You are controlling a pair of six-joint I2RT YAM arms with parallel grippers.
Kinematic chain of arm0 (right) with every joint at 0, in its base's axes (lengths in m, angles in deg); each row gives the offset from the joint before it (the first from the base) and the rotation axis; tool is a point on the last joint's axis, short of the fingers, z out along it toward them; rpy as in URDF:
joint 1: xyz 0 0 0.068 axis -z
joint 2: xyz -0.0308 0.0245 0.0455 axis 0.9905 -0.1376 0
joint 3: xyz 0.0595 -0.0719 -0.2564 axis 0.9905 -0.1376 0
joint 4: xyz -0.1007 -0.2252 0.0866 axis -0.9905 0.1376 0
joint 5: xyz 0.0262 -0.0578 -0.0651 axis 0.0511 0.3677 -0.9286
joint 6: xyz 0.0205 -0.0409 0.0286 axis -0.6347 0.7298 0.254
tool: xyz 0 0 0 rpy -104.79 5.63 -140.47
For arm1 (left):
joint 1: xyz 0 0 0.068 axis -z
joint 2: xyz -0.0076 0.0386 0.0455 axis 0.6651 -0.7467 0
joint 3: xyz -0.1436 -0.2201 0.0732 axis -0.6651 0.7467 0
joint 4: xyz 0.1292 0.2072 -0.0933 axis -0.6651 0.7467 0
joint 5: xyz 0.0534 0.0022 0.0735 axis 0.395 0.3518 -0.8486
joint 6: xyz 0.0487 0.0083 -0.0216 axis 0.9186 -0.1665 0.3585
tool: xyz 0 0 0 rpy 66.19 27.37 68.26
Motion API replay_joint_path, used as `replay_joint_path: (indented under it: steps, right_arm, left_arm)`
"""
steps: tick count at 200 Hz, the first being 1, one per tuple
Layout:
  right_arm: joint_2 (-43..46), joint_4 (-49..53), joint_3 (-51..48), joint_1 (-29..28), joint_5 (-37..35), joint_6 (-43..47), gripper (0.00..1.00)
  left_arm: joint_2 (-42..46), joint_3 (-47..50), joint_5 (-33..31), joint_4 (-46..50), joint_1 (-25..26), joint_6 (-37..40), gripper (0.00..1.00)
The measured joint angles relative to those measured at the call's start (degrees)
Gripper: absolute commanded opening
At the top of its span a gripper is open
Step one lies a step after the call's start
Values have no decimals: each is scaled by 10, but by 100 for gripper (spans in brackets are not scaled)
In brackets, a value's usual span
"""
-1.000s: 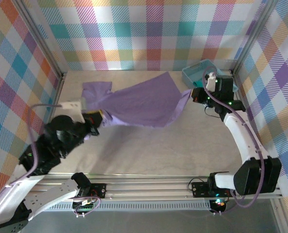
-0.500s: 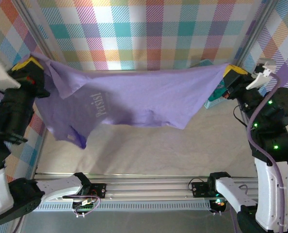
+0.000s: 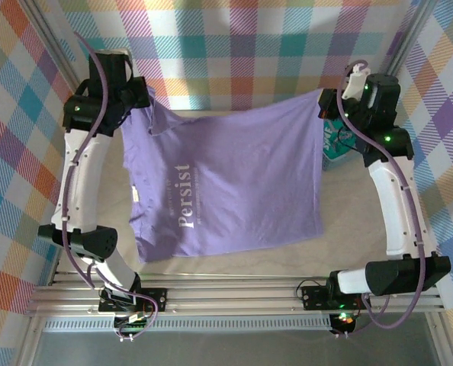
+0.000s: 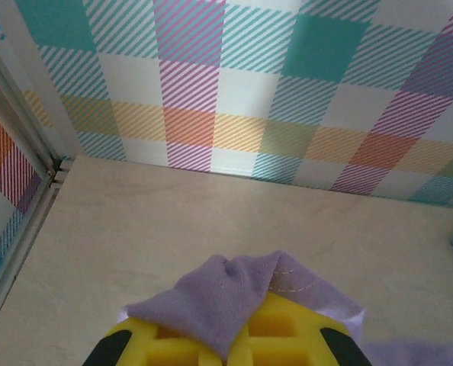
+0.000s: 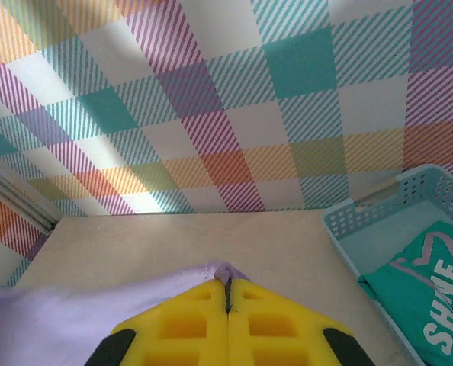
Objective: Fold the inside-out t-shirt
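Note:
The lavender inside-out t-shirt [image 3: 226, 179] hangs spread out between both arms, raised high at the back of the table, faint "Persist" lettering showing through. My left gripper [image 3: 135, 99] is shut on its upper left corner; in the left wrist view a fold of the shirt [image 4: 234, 297] drapes over the closed yellow fingers [image 4: 173, 343]. My right gripper [image 3: 327, 103] is shut on the upper right corner; in the right wrist view the purple edge [image 5: 97, 309] runs off to the left from the pinched tip [image 5: 226, 286]. The shirt's lower hem hangs near the table's front.
A teal basket [image 5: 371, 229] stands at the back right, holding a teal-green garment [image 5: 425, 286] with white lettering. Plaid walls close in the back and sides. The tan tabletop [image 4: 211, 221] lies below the shirt.
Both arms have lifted the shirt, already held up between them, higher. It now hangs flat, and both grippers have moved in towards the back wall.

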Motion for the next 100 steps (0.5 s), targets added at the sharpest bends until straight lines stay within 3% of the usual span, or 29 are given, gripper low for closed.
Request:
replay_joint_path:
  steps: [28,66,100]
  right_arm:
    - [38,7,30,0,3,4,0]
    - [160,21,46,0,9,4,0]
    - [245,40,80,0,22,3,0]
  left_arm:
    - [74,-17,23,-6,0,-2,0]
    - [256,-8,50,-47,0,-4,0]
    - [360,-26,72,-74,0,-13,0]
